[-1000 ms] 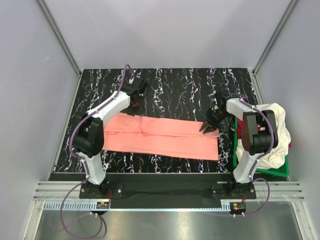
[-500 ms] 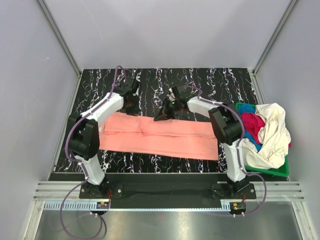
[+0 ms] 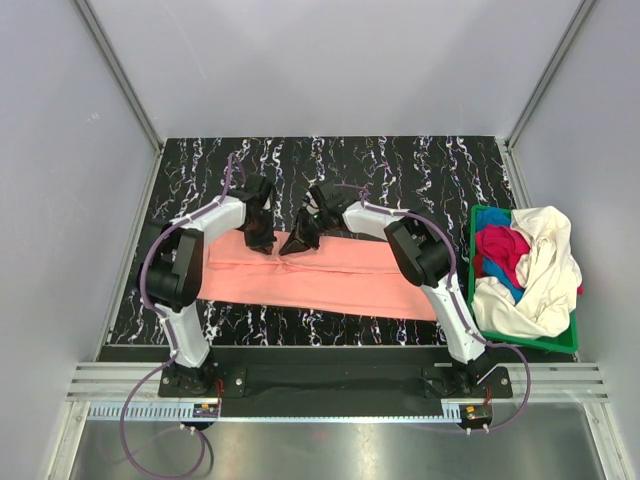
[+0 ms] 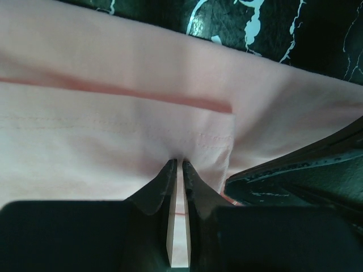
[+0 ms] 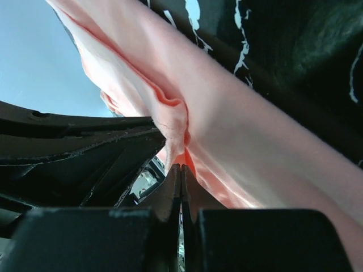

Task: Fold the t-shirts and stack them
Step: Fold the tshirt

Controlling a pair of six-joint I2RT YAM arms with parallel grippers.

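Right tool (image 3: 288, 246) swings across from frame right to centre, now just beside left tool (image 3: 267, 243) at the upper edge of the salmon-pink t-shirt (image 3: 350, 282), a long flat band on the surface (image 3: 420, 180). Both tools narrow, each pinching salmon cloth. Likely grip set for the next fold; other t-shirts (image 3: 528, 272) wait in basket (image 3: 545, 346), right

Black marbled table (image 3: 400, 165), grey walls (image 3: 330, 60)
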